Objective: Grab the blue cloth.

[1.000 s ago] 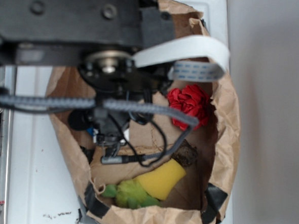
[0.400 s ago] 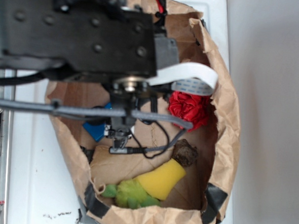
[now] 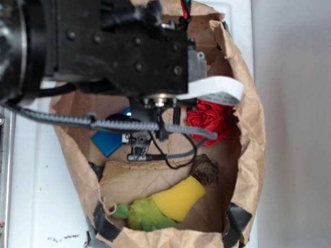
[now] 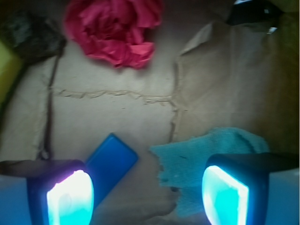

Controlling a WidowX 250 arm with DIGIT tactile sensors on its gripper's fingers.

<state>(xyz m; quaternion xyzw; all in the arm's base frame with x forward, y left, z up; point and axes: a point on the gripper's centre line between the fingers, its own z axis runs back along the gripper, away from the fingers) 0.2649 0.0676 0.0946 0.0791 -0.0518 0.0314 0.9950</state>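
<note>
The blue cloth (image 4: 201,154) is a pale teal terry towel with frayed edges, lying flat on the brown paper floor of the bag at the lower right of the wrist view. My gripper (image 4: 147,199) hangs above it, open, with nothing between its fingers. The right fingertip (image 4: 225,197) overlaps the cloth's right part in the picture; the left fingertip (image 4: 70,197) stands next to the bright blue flat block (image 4: 111,161). In the exterior view the arm hides the cloth and the gripper's fingertips.
Everything sits inside a brown paper bag (image 3: 248,146) with raised walls. A red fabric flower (image 3: 210,120) (image 4: 115,28) lies at the far side. A dark lump (image 3: 206,168), a yellow sponge (image 3: 179,198) and a green soft toy (image 3: 143,213) lie beside them. The blue block (image 3: 109,141) shows under the arm.
The arm has shifted slightly right and down in the exterior view, and its body fills more of the frame. The blue block has come into view below it.
</note>
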